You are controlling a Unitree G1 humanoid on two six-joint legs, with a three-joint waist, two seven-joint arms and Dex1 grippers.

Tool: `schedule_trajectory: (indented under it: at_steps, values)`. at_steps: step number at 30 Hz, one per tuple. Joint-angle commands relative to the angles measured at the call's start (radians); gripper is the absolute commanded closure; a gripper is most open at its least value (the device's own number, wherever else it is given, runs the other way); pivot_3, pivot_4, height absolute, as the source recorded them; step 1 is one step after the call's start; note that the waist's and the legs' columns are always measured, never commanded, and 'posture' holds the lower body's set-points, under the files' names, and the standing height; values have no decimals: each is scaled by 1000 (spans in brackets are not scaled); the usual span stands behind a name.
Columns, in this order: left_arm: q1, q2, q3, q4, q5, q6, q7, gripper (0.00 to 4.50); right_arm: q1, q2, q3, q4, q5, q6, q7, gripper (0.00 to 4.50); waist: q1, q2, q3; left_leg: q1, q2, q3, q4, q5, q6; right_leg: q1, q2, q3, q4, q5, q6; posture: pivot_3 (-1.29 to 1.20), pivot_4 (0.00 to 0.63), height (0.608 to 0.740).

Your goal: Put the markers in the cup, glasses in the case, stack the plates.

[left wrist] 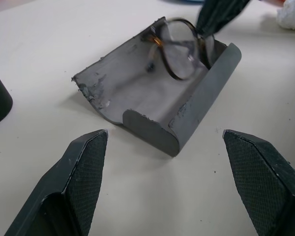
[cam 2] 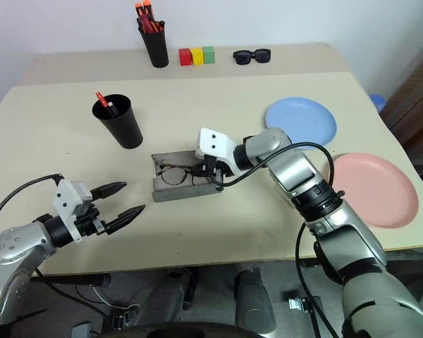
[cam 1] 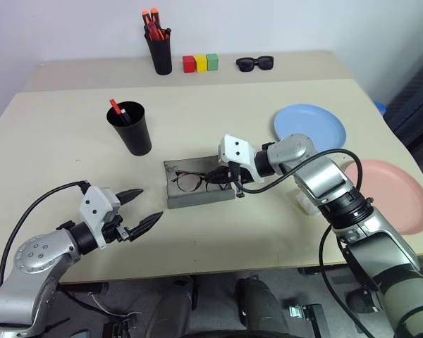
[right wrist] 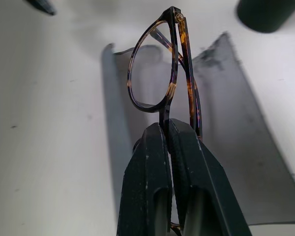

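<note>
The glasses (cam 1: 195, 181) are sitting in the open grey case (cam 1: 180, 198), lenses towards the robot's left end of the tray and their long axis running along the case's own length, roughly across the table from left to right. The right gripper (cam 1: 228, 177) is pinching them near the middle, at the bridge, its two black fingers (right wrist: 160, 172) pressed together on the frame beside one lens, so that lens is stretching straight away from its fingertips, out along the tray. Whether the frame is resting on the dark lining or hanging just above it is hard to tell; in the right wrist view it is standing on edge, tilted over the trough, which suggests it is not yet lying flat. The coming move, as I judge it, is turning on that alignment: the frame is lying parallel to the case, so it should only need lowering and letting go, not twisting.

The left gripper (cam 1: 135, 210) is hovering near the case's front left corner, fingers spread wide and holding nothing, pointing at the case's near end, well placed to steady or close it.

Further out, the cup (cam 1: 130, 127) is standing behind the case with a marker (cam 1: 117, 109) in it, and the light blue plate (cam 1: 309, 125) and pink plate (cam 1: 393, 195) are lying apart to the right, unstacked
</note>
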Motion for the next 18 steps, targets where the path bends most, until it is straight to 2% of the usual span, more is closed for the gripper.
schedule_trajectory:
  at_steps: [1, 4, 9, 13, 16, 18]
  values:
    - [-7, 6, -4, -17, -13, -5, 3, 625, -7, 13, -24, -3, -3, -14, 19, 4451, 0, 0, 0, 0, 0, 0, 0, 0, 0, 0, 0, 0, 0, 0, 0, 0, 150, 740]
    - [-22, 12, -14, -2, -12, -5, -3, 625, -15, 31, -34, 30, -18, -26, 3, 3562, 0, 0, 0, 0, 0, 0, 0, 0, 0, 0, 0, 0, 0, 0, 0, 0, 150, 740]
    - [-62, -3, -1, 14, -37, 2, 7, 625, -13, 46, -87, 10, -10, -29, -32, 1133, 1, 0, 0, 0, 0, 0, 0, 0, 0, 0, 0, 0, 0, 0, 0, 0, 150, 740]
    - [-133, -13, 3, 47, -84, 58, 39, 625, 26, 27, -136, -79, 15, -34, -34, 1133, 3, 0, 0, 0, 0, 0, 0, 0, 0, 0, 0, 0, 0, 0, 0, 0, 150, 740]
    - [-250, -49, -19, 79, -121, 133, 104, 1556, 76, 7, -170, -164, 31, -18, -45, 1068, 4, 0, 0, 0, 0, 0, 0, 0, 0, 0, 1, 0, 1, 0, 0, 0, 150, 740]
    - [-334, -72, -59, 99, -118, 181, 142, 2545, 118, -14, -186, -221, 33, -12, -52, 1068, 9, 0, 0, 0, 0, 0, 1, 0, 0, 1, 1, -1, 1, 1, 1, 0, 150, 740]
